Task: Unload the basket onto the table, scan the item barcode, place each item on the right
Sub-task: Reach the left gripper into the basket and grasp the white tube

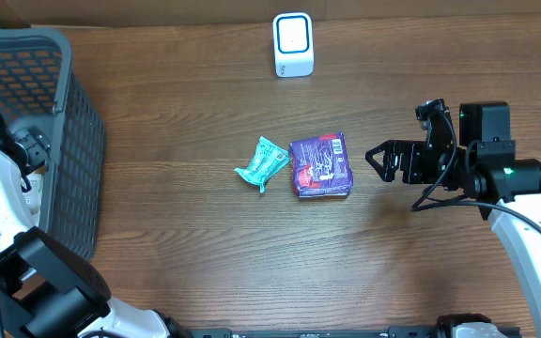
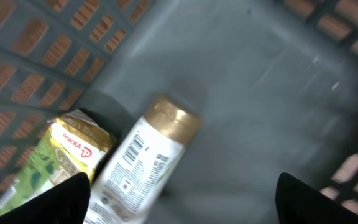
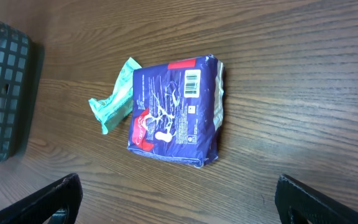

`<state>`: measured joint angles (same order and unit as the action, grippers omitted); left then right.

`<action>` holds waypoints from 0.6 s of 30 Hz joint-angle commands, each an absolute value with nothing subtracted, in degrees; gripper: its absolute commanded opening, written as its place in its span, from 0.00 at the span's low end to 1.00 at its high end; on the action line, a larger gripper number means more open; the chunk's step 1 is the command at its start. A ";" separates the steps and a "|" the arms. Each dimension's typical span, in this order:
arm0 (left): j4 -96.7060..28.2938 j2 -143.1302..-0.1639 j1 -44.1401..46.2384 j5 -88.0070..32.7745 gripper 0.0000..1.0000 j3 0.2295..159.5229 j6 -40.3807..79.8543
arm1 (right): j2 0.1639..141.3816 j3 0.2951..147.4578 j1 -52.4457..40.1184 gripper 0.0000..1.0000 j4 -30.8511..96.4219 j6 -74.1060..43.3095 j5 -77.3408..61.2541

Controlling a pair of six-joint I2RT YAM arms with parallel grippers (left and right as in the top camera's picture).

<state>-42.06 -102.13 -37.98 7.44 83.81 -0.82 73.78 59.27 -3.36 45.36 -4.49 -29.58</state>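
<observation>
Currently the purple packet (image 1: 321, 165) lies near the right gripper (image 1: 377, 162) — spread wide, empty.

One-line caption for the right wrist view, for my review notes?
Open right gripper facing a purple packet, barcode side up, beside a green sachet on the wooden table.

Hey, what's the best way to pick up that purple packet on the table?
Probably its right edge, near corner, coming from the right with the open right tool. The purple packet lies flat, barcode up by the far right corner, so that pinch leaves the code uncovered.
</observation>
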 commanded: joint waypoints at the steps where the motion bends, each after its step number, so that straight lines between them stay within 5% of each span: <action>1: -40.38 -102.02 -37.91 11.90 0.85 81.21 -11.25 | 74.06 60.18 -2.98 1.00 44.86 -4.43 -29.41; 18: -29.95 -106.67 -38.83 13.89 0.78 70.59 -18.04 | 74.06 60.18 -2.98 1.00 45.21 -4.43 -29.39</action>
<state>-30.61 -105.32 -38.11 12.56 71.46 -16.53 73.78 59.27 -3.36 45.17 -4.49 -29.58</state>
